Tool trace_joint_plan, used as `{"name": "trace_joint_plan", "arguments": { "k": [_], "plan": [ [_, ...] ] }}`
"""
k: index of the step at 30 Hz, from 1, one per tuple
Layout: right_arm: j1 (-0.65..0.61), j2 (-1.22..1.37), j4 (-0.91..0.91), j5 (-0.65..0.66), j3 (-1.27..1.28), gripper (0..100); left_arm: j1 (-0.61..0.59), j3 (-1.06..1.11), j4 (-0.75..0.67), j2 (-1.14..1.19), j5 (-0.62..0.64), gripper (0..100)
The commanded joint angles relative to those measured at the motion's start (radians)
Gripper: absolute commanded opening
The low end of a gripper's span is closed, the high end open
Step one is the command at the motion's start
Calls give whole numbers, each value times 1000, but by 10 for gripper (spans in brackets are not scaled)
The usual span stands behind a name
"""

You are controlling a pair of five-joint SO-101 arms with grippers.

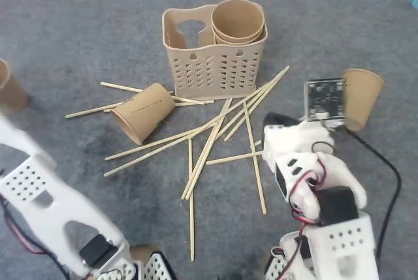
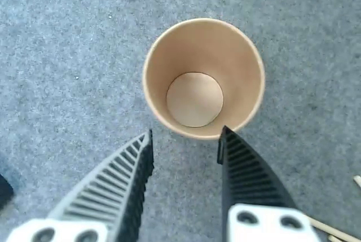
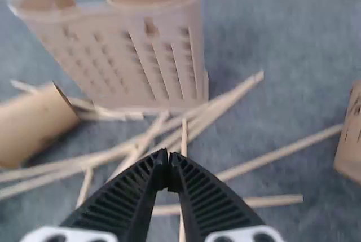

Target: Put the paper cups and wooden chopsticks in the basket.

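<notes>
Stacked cups [image 1: 238, 22] are seen in the basket [image 1: 212, 68]; three loose cups [image 1: 144, 111] and the chopsticks [image 1: 209, 140] are left outside. The left gripper [image 2: 186, 135] is held apart, the right gripper [image 3: 168, 160] together.

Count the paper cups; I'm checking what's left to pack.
5: two stacked in the basket, one lying beside it, one at the left edge, one far right. The stack may hide more.

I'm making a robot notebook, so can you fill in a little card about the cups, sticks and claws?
Basket: upright, stacked cups in one compartment
Tipped cup: lying beside basket
Another cup: by right arm
Chopsticks: scattered on carpet
Left claw: open, over an upright cup
Right claw: shut, near the chopsticks
</notes>
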Motion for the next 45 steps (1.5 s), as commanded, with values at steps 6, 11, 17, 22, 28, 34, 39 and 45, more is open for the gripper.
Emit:
{"name": "trace_joint_plan", "arguments": {
  "k": [6,11,17,22,28,34,39,45],
  "plan": [
    [56,-22,-205,21,236,9,132,28,-2,-71,-9,184],
    [47,-22,-384,21,391,9,144,44,-55,-11,-5,182],
    [25,-22,-475,26,456,9,117,38,-109,75,-5,181],
    [2,-22,-466,28,456,9,110,38,-114,75,-8,181],
    [1,-22,-464,29,457,9,86,-96,-68,75,-9,181],
    [-1,-22,-464,26,457,9,64,-122,-86,71,-38,182],
    [-2,-22,-467,25,466,9,83,-111,-98,132,-110,181],
    [-2,-22,-472,26,474,9,114,-114,-153,232,-124,180]
  ]
}}
